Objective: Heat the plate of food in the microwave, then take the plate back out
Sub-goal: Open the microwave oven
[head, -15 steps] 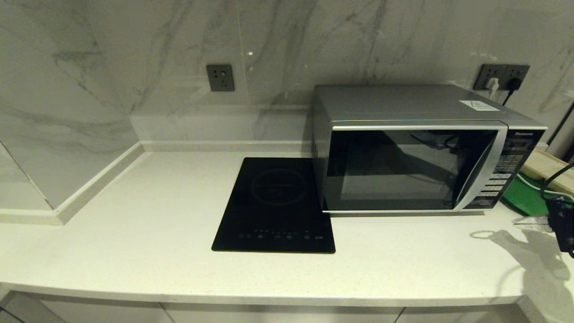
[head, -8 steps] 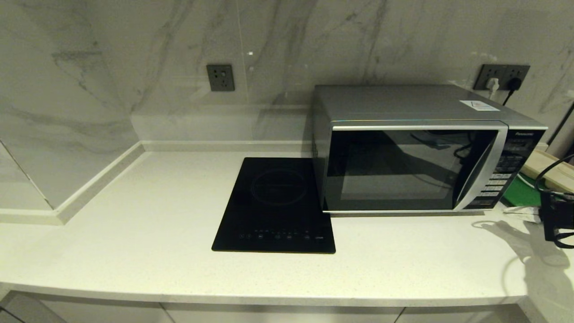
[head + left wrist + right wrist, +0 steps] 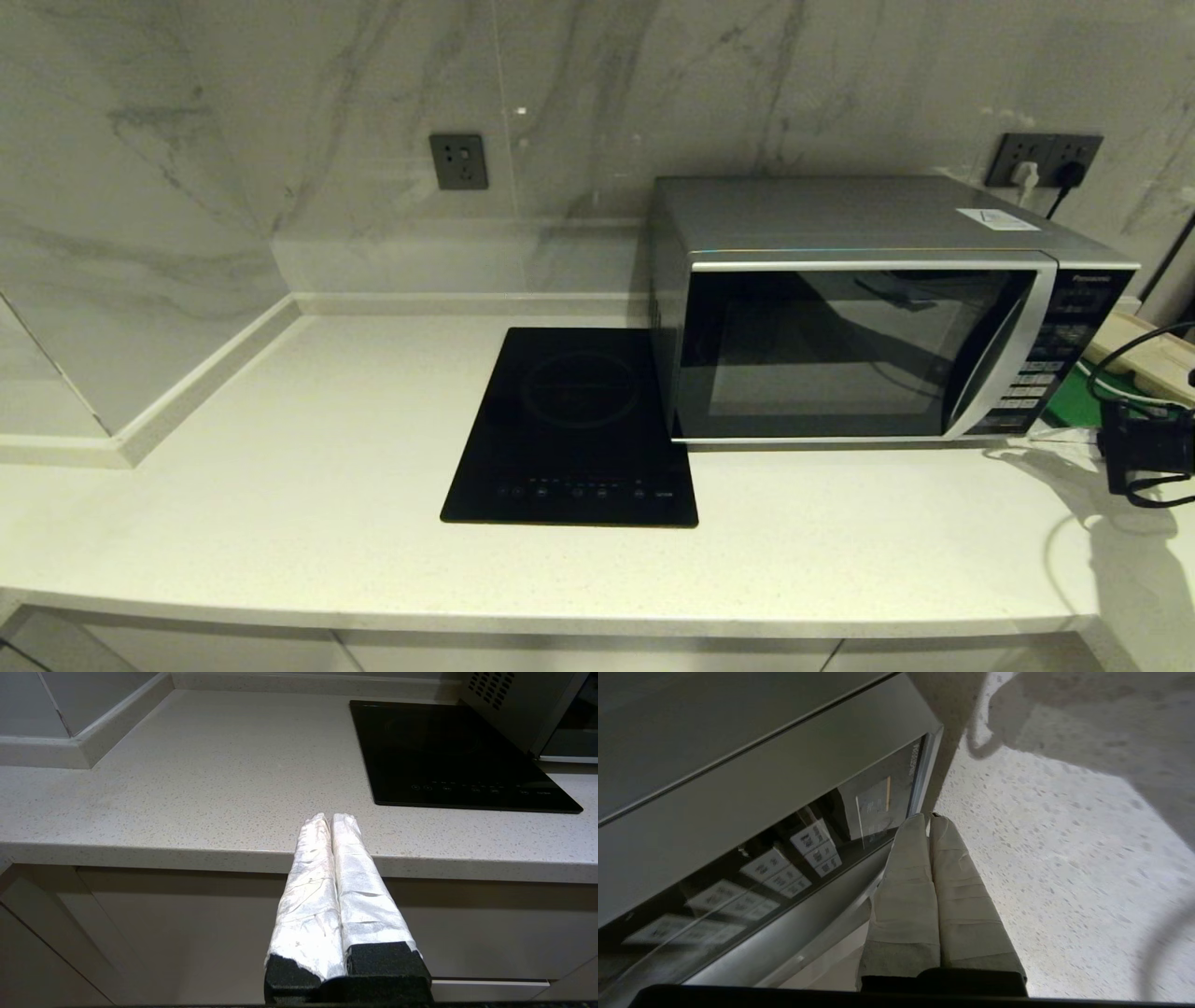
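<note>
Landmark: the microwave (image 3: 868, 317), door shut, sitting toward the right end of the counter (image 3: 280, 485).

Far left of it: left gripper (image 3: 331, 821) parked off the counter's front edge, taped fingers pressed together, holding nothing. Not visible from the head camera.

Just left of the microwave, touching its base line: black induction hob (image 3: 574, 429), bare.

Right of the microwave: right gripper (image 3: 930, 819), fingers closed flat against each other, empty. The tips sit close in front of the microwave's lower right corner, by the button panel (image 3: 784, 868) and handle strip (image 3: 822, 933).

Risks, as I read it:
- Closed fingers can poke a button but cannot hook the handle. If the door opens by pulling, the tips will skid off the strip.
- Angled approach near the panel: a wrong button gets pressed, or the oven gets shoved back.
- Green tray (image 3: 1074, 406) sits tight beside the arm, so the elbow could catch it.

Hidden or unclear:
- Plate of food not visible in any view. The dark glass shows only reflections, so I can't tell if it's inside.
- Right arm is mostly cut off at the head view's edge.
- Button labels unreadable.
</note>
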`<state>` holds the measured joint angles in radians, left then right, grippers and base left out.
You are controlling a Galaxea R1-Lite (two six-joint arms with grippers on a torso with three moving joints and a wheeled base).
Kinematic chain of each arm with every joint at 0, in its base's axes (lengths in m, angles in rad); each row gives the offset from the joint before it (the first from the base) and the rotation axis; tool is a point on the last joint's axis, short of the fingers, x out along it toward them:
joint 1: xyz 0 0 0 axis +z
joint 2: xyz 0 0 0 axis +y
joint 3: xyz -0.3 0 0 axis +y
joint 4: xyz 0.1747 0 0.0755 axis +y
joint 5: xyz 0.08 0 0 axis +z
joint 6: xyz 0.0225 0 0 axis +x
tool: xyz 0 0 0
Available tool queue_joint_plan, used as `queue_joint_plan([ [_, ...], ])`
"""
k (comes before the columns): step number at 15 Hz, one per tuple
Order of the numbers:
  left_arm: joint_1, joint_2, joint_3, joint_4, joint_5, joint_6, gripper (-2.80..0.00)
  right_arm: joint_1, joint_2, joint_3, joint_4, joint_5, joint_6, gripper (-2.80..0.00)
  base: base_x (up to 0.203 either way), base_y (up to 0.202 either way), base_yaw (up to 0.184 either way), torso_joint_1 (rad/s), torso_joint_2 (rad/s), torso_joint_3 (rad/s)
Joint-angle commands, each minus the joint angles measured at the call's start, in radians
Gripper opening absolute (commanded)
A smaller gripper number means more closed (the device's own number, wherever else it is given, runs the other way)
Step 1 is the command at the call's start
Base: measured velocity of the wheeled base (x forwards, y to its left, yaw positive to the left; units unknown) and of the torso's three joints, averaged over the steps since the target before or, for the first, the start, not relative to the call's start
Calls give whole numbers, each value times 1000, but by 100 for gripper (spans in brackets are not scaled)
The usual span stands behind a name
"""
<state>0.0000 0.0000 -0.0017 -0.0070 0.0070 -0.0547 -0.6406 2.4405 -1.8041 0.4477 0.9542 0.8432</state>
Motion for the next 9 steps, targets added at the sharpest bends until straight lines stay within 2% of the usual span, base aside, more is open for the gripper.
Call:
queue_joint_plan([
  [1, 0, 0, 0, -1, 1, -1, -280, 18, 26, -37, 12, 5, 7, -280, 0, 0, 0, 0, 0, 0],
  [9, 0, 0, 0, 0, 1, -1, -280, 30, 46, -50, 11, 5, 5, -280, 0, 0, 0, 0, 0, 0],
])
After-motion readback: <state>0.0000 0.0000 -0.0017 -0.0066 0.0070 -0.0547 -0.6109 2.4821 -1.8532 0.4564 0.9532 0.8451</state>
